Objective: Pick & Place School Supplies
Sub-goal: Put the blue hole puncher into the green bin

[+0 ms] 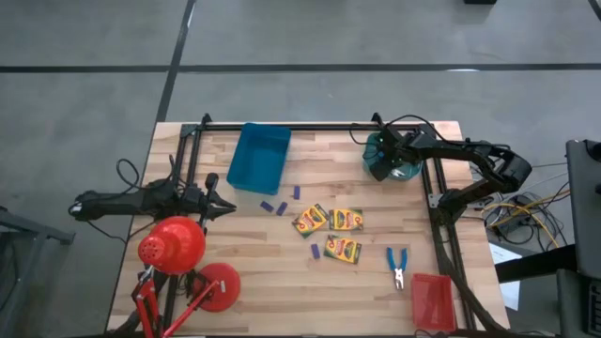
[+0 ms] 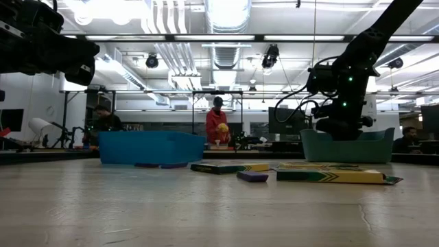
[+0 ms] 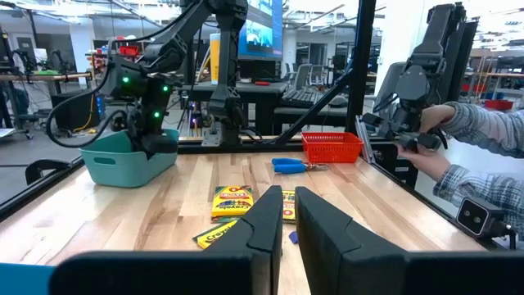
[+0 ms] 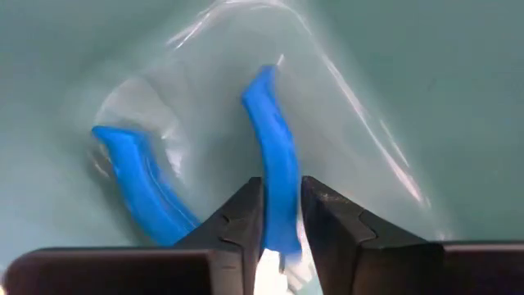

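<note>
Three yellow crayon boxes (image 1: 310, 220) (image 1: 346, 220) (image 1: 343, 250) lie flat mid-table, with small purple sticks (image 1: 272, 207) near them. One pair of blue-handled pliers (image 1: 397, 265) lies flat toward the near right. A second pair of blue-handled pliers (image 4: 164, 205) is inside the teal tray (image 1: 406, 173) at the far right. My right gripper (image 4: 282, 192) points steeply down into that tray, with one plier handle between its fingers. My left gripper (image 3: 286, 201) hangs level and shut at the table's left side, holding nothing. My right gripper has one blue handle of the pliers (image 4: 278, 164) between its two fingers, which come from above and slant down into the teal tray. The handle runs on past the fingertips. The other handle (image 4: 135, 172) spreads away to one side, over the tray's floor.
A blue tray (image 1: 258, 155) stands at the far left of centre and a red tray (image 1: 434, 300) at the near right corner. A red desk lamp (image 1: 174, 246) stands at the near left. A person's hands work beyond the table's near edge.
</note>
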Robot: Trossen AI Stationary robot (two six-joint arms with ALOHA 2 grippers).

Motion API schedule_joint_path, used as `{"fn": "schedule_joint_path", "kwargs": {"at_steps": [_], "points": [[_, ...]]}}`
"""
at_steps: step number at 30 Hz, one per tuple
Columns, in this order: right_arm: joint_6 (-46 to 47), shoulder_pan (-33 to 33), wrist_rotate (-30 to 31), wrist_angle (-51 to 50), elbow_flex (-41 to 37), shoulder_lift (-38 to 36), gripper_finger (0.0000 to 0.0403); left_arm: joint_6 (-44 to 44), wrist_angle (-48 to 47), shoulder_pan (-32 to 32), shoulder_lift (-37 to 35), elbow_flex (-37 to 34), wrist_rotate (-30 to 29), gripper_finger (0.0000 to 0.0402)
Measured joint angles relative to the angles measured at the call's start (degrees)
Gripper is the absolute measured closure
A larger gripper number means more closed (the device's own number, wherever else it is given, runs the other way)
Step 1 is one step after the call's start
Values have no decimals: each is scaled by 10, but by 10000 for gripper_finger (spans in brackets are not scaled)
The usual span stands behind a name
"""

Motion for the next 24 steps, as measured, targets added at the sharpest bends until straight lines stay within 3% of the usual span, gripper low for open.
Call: {"fn": "schedule_joint_path", "kwargs": {"at_steps": [6, 12, 18, 24], "points": [[0, 0, 3, 1, 0, -1, 284, 0, 0, 0, 0, 0, 0, 361], [10, 0, 5, -3, 19, -18, 288, 0, 0, 0, 0, 0, 0, 362], [26, 2, 4, -48, 61, -79, 295, 0, 0, 0, 0, 0, 0, 360], [102, 33, -14, -121, 99, -164, 282, 0, 0, 0, 0, 0, 0, 362]]}}
